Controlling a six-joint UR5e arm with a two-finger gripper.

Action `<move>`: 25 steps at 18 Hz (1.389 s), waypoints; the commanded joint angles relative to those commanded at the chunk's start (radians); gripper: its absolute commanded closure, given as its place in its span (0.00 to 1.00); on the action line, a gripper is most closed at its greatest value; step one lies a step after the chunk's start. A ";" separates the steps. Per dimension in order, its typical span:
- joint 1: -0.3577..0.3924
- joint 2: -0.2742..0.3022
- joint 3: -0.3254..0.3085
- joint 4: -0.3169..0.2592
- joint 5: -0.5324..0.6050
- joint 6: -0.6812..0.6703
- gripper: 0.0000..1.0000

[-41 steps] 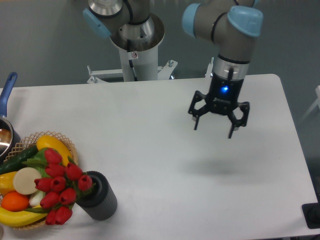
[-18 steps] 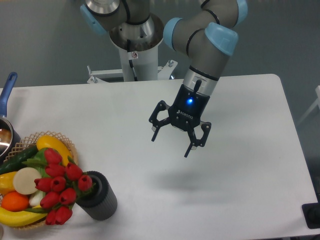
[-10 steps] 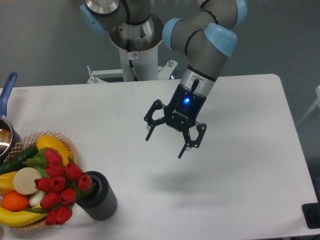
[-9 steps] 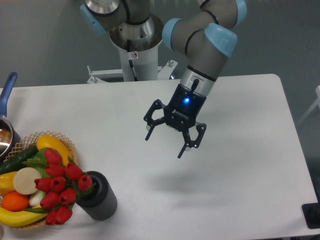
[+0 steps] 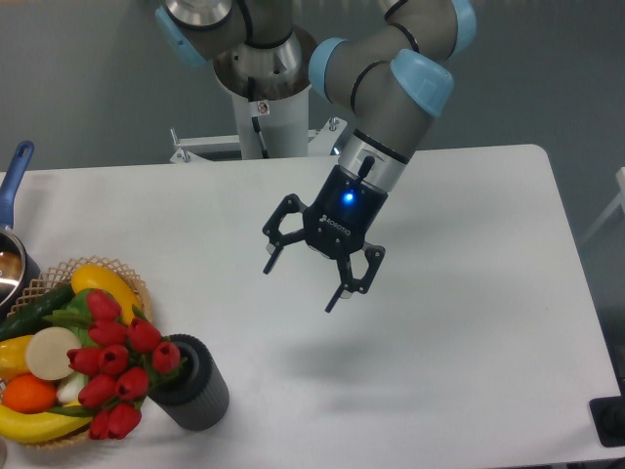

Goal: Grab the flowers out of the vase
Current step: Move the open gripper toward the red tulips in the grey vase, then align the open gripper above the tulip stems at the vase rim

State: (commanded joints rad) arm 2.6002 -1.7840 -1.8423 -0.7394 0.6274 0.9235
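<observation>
Flowers (image 5: 115, 376), one vase (image 5: 192, 384)

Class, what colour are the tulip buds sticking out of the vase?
Red tulip buds, clearest in the fixed camera view.

A white tabletop (image 5: 469, 371) carries a woven wicker basket (image 5: 59, 278) at its front-left corner. In it lie a yellow fruit (image 5: 103, 284), a dark green cucumber (image 5: 34, 311), a pale round disc (image 5: 51, 353), an orange (image 5: 29, 393) and a banana (image 5: 34, 428). A blue-handled pot (image 5: 14, 195) sits at the left edge, cropped.
</observation>
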 joint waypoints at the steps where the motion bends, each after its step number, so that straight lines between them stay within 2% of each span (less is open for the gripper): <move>1: -0.015 -0.006 0.003 0.002 0.000 0.000 0.00; 6: -0.040 -0.017 0.012 0.003 -0.006 0.002 0.00; 9: -0.077 -0.066 0.037 0.023 -0.026 0.005 0.00; 14: -0.143 -0.126 0.118 0.029 -0.028 0.003 0.00; 25: -0.147 -0.152 0.135 0.031 -0.029 0.005 0.00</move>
State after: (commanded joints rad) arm 2.4528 -1.9359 -1.7074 -0.7087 0.5983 0.9281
